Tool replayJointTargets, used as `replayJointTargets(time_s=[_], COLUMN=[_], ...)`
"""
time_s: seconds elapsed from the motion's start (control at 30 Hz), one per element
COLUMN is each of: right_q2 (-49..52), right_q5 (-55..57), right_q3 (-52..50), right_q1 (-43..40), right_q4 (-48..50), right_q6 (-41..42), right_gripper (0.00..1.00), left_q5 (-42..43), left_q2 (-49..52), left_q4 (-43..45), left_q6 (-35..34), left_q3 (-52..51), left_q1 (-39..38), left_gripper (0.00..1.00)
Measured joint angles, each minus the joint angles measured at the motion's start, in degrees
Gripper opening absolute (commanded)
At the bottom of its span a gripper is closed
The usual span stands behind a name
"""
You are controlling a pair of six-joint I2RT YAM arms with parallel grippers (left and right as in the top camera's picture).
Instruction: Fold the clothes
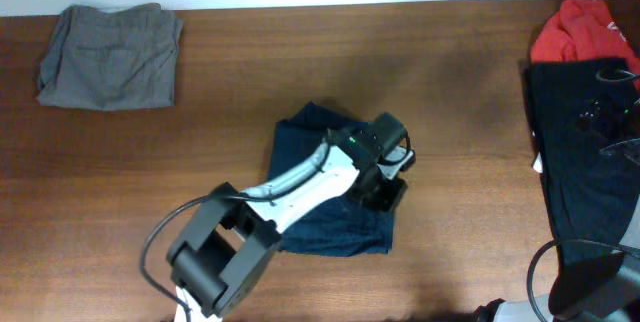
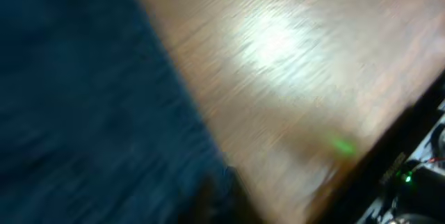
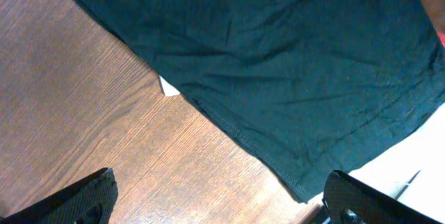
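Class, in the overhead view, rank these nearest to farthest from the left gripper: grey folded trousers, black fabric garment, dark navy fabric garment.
1. dark navy fabric garment, directly under the left gripper.
2. black fabric garment, at the right edge.
3. grey folded trousers, far-left corner.

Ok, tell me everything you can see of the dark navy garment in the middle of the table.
The dark navy fabric garment lies flat mid-table, folded into a rough rectangle, soft and slightly rumpled, on the brown wooden table. The left gripper is over its right edge; whether it grips is unclear.
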Motion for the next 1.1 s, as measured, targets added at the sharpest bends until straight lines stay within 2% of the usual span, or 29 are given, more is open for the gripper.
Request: replayJointTargets(time_s=[0.17,0.23,0.27,0.3,0.37,0.47,0.63,0.8,0.83,0.87,0.93,1.03,1.1], right_q2=[0.0,0.0,0.0,0.0,0.0,0.0,0.0,0.0,0.0,0.0,0.0,0.0,0.0], right_q5=[0.0,0.0,0.0,0.0,0.0,0.0,0.0,0.0,0.0,0.0,0.0,0.0,0.0], right_q3=[0.0,0.0,0.0,0.0,0.0,0.0,0.0,0.0,0.0,0.0,0.0,0.0,0.0], right_q1=[0.0,0.0,0.0,0.0,0.0,0.0,0.0,0.0,0.0,0.0,0.0,0.0,0.0], right_q4=[0.0,0.0,0.0,0.0,0.0,0.0,0.0,-0.1,0.0,0.0,0.0,0.0,0.0], right_q6=[0.0,0.0,0.0,0.0,0.0,0.0,0.0,0.0,0.0,0.0,0.0,0.0,0.0], right_gripper=[0.98,0.98,0.98,0.98,0.98,0.98,0.98,0.98,0.98,0.98,0.98,0.98,0.98], left_q5=[-12.8,-15.0,-15.5,-15.5,-13.2,-11.5,-13.9,-14.7,-13.8,-13.6,-12.9,-12.5,-12.3], left_q2=[-6.4,-6.5,-6.5,-6.5,-6.5,-6.5,-6.5,-6.7,-7.1,-7.7,-7.9,-10.6,-16.8], left_q4=[-5.8,-9.0,-12.7,-14.3,-20.5,-22.5,-20.8,-14.4,-12.3,-11.9,-13.1,-19.4,-23.3], left_q6=[0.1,0.1,0.1,0.1,0.9,2.6,0.7,-3.0,-3.4,-3.6,-4.0,-4.0,-4.0], left_q3=[2.0,2.3,2.3,2.4,2.0,-0.2,-5.2,-16.3,-18.4,-19.0,-19.2,-17.1,-14.8], left_q1=[14.7,19.6,23.8,27.0,30.1,28.7,20.0,19.7,19.7,19.7,19.7,19.7,19.7], left_gripper=[1.00,0.98,0.56,0.43,0.35,0.10,0.09,0.09,0.01,0.01,0.01,0.02,0.04])
